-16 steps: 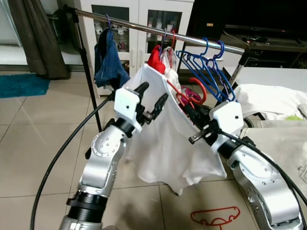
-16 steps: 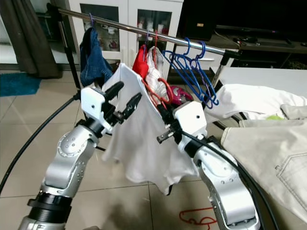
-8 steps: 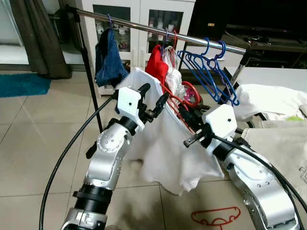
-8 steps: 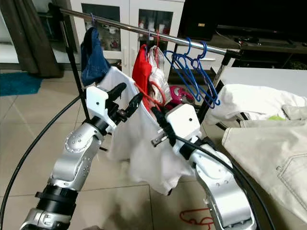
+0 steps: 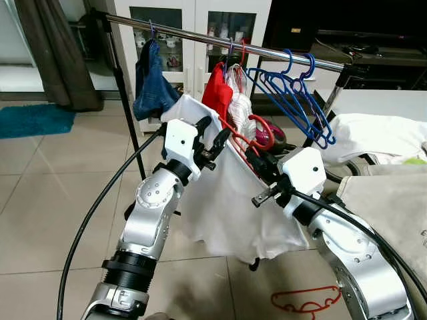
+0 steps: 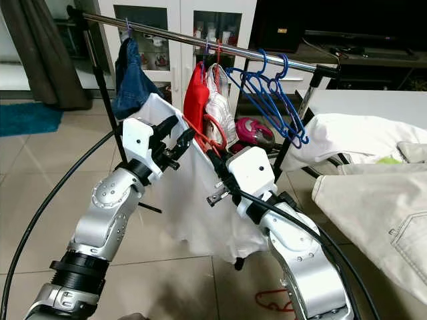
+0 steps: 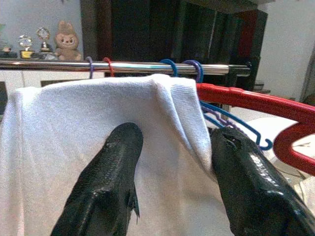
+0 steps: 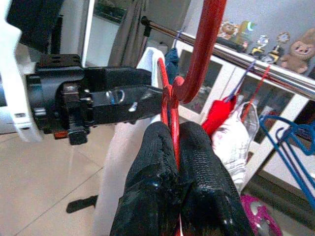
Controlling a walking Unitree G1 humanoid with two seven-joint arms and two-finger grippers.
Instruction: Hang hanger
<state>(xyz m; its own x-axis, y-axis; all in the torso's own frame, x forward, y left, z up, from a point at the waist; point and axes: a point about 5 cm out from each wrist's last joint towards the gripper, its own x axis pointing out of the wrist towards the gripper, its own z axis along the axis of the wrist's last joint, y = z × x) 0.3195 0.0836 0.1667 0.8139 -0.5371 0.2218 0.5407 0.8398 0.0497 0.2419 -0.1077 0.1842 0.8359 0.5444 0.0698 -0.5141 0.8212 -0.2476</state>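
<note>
From the head cameras, a red hanger point(image 5: 241, 138) with a white shirt point(image 5: 230, 200) on it is held up between the two arms. It is still below the metal rail point(image 5: 220, 43) and a little in front of it. The right gripper point(image 5: 255, 159) holds the hanger near its neck. The left gripper point(image 5: 208, 137) is at the shirt's far shoulder, close to the jeans point(image 5: 153, 85) hanging on the rail. The hanger's long side runs from one gripper to the other, slanting, with the left end higher. The hook has to go up and away from the robot to reach the rail, and I think the right arm will do most of that lifting

In the left wrist camera, the two black fingers point(image 7: 115, 172) are spread apart, with a fold of the shirt sitting between them. The rail runs across just above the shirt

In the right wrist camera, the fingers point(image 8: 157, 167) are squeezed together on the thin red wire of the hanger. The hook curves up above them, and the rail is farther off
</note>
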